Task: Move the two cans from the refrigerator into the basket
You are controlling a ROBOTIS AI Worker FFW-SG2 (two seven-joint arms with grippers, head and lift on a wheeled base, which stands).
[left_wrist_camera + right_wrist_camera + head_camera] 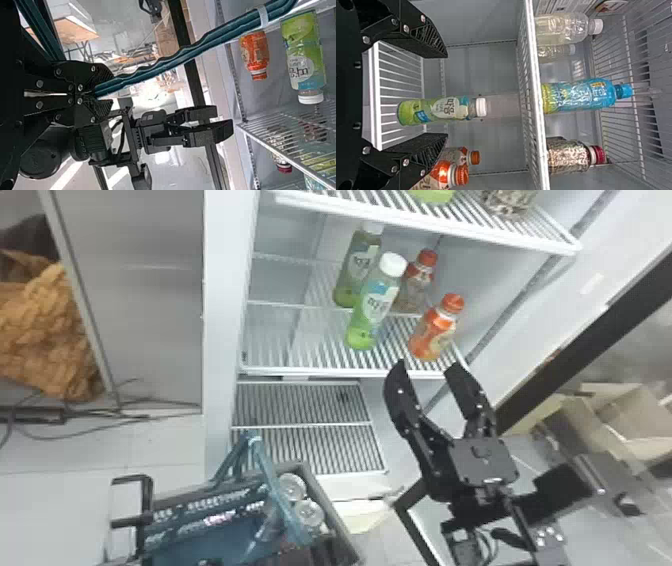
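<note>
My right gripper [427,365] is open before the front edge of the refrigerator's middle shelf [320,371], with nothing between its fingers. In the right wrist view the right gripper [446,95] faces a green bottle [451,109] standing farther in. The dark basket [330,500], at the bottom of the head view, holds two round silvery tops [292,487], apparently the cans, beside a teal bag [215,540]. In the left wrist view my left gripper [104,90] is shut on a teal strap [178,55].
Green bottles [372,310] and orange-capped bottles [435,330] stand on the middle shelf, just beyond the right fingertips. An upper shelf [425,222] overhangs them. Below lies a slatted rack [305,447]. The dark door frame [580,355] slants along the right side.
</note>
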